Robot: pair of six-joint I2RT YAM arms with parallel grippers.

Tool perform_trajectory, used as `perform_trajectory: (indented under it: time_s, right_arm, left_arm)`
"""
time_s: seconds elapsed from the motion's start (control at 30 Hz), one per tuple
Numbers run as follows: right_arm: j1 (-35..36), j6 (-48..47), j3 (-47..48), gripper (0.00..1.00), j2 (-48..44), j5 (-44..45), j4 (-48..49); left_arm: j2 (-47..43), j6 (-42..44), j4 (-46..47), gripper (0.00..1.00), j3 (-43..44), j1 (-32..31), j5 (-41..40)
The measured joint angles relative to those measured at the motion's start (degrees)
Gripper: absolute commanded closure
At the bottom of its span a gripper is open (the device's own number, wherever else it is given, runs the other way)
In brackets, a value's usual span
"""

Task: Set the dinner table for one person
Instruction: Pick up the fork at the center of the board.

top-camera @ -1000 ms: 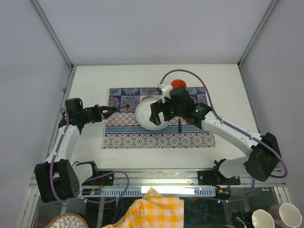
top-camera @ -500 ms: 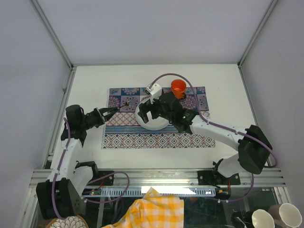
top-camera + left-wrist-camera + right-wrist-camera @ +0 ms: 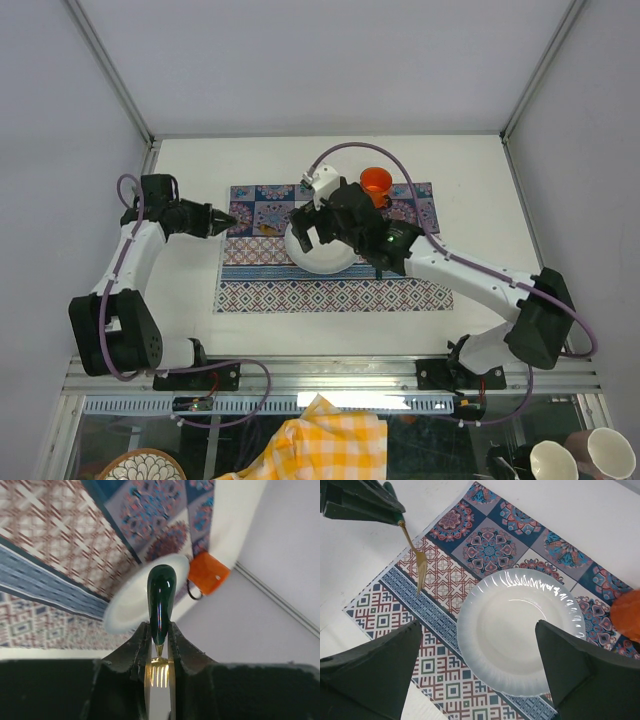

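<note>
The white dinner table (image 3: 300,165) carries a blue-and-purple patterned placemat (image 3: 300,295) at its centre. A white fluted plate (image 3: 515,625) sits on the mat's far half. The right gripper (image 3: 316,232) hangs above the plate, jaws spread wide, holding nothing. At the mat's left edge the left gripper (image 3: 159,630) is clenched on the green handle of a fork (image 3: 415,550), its gold tines pointing right over the mat. Farther back, an orange cup (image 3: 376,181) stands just beyond the plate.
</note>
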Motion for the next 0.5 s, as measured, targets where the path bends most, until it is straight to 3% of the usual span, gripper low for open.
perform_trajectory:
  time_s: [0.2,0.5]
  right_arm:
    - [0.0,0.0,-1.14,0.01,-4.44,1.38,-2.95]
    - [0.0,-0.02,1.79,0.0,-2.58,-1.07,-8.5]
  left_arm:
    - [1.14,10.16,-6.16,1.0,2.43,0.0,-10.01]
    - [10.78,29.29,-10.32,1.0,10.75,-2.97,-8.35]
